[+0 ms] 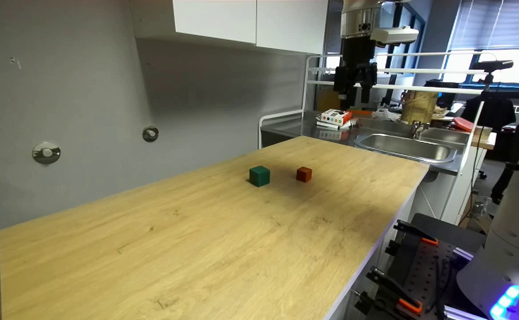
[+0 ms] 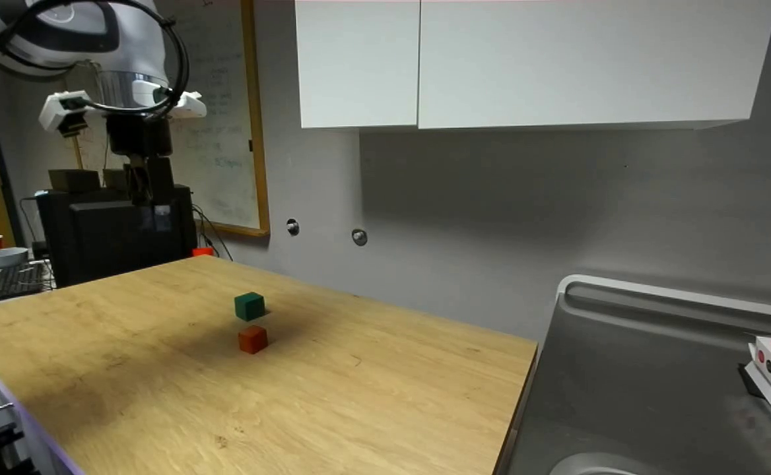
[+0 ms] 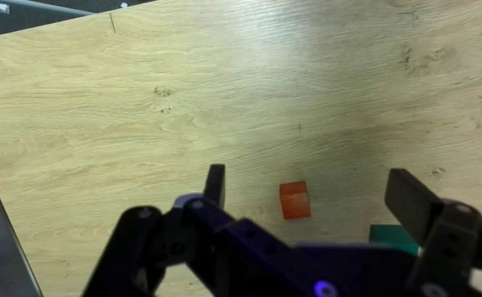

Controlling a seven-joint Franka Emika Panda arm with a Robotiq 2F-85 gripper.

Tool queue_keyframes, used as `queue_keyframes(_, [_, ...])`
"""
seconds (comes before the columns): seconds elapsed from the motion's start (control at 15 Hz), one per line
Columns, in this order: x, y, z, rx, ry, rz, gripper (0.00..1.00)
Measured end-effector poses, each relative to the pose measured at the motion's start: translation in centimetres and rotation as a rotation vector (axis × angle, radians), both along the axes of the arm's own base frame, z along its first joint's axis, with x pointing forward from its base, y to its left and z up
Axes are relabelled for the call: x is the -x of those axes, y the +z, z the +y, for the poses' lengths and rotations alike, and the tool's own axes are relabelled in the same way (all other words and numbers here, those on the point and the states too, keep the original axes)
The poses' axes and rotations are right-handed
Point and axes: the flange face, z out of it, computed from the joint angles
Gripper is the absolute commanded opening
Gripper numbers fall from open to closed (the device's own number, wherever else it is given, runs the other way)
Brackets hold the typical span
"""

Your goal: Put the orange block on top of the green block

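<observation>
Orange block (image 3: 295,200) and green block (image 3: 387,234) rest near each other, apart, on the table (image 3: 224,103) below the gripper (image 3: 307,175), whose empty jaws stand wide apart, presumably, we judge, to come down astride the orange block; the green block's bare top would then offer a seat. In the wrist view we find the green block partly hidden by the gripper; in an exterior view we can barely tell the gripper's tips from the black casing (image 2: 115,244) behind.

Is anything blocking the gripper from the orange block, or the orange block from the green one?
Nothing visible blocks either path. The open gripper hangs higher than the orange block, with only tabletop between that block and the green block.
</observation>
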Motion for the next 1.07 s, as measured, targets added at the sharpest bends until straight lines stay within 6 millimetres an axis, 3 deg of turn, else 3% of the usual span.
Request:
queue_keyframes(0.27, [-1.0, -0.9, -0.3, -0.002, -0.013, -0.01, 1.0])
queue_keyframes(0.53, [-4.8, -3.0, -1.1, -0.007, -0.021, -0.1, 1.0])
queue_keyframes(0.73, [-8.2, -5.8, -1.9, -0.021, -0.028, -0.133, 1.0])
queue_keyframes(1.07, [-12.7, -12.3, -2.0, -0.089, -0.042, -0.079, 1.0])
